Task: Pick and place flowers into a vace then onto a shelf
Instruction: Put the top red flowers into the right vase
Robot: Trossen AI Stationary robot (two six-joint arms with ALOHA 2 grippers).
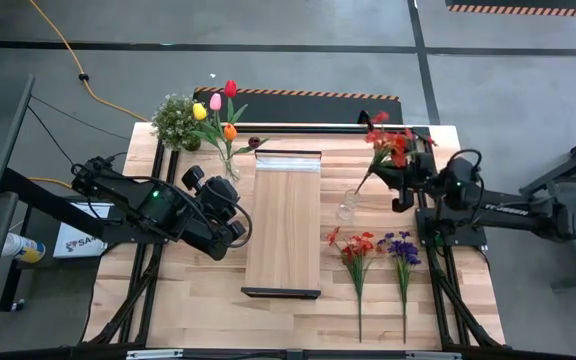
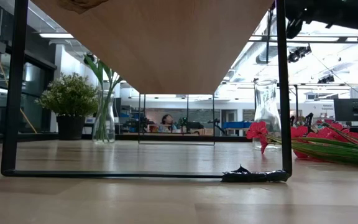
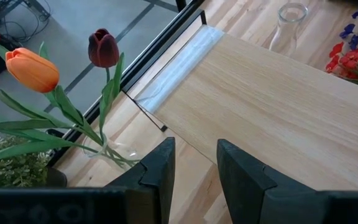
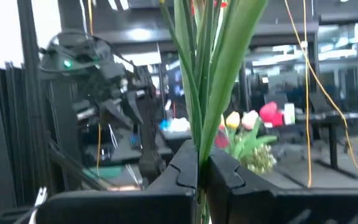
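- From overhead, the right pincer (image 1: 404,178) holds a red-petalled spray with long green stems (image 1: 386,148), its stem tip slanting down toward the small empty clear glass vase (image 1: 347,207) beside the long light-wood shelf board (image 1: 286,225). Best to bring the stem upright over the neck before lowering.
- Two more sprays, red (image 1: 356,250) and purple (image 1: 402,252), lie on the planked wooden bench (image 1: 188,300); the tulips (image 1: 218,110) already stand in another glass.
- At bench level, the empty vase (image 2: 267,112) stands upright, so a gentle entry avoids tipping it.
- The left pincer (image 3: 193,165) hovers slightly parted, empty, near the tulips.
- The right wrist shows its pincer (image 4: 199,171) clamped tight on the green stems (image 4: 205,74).
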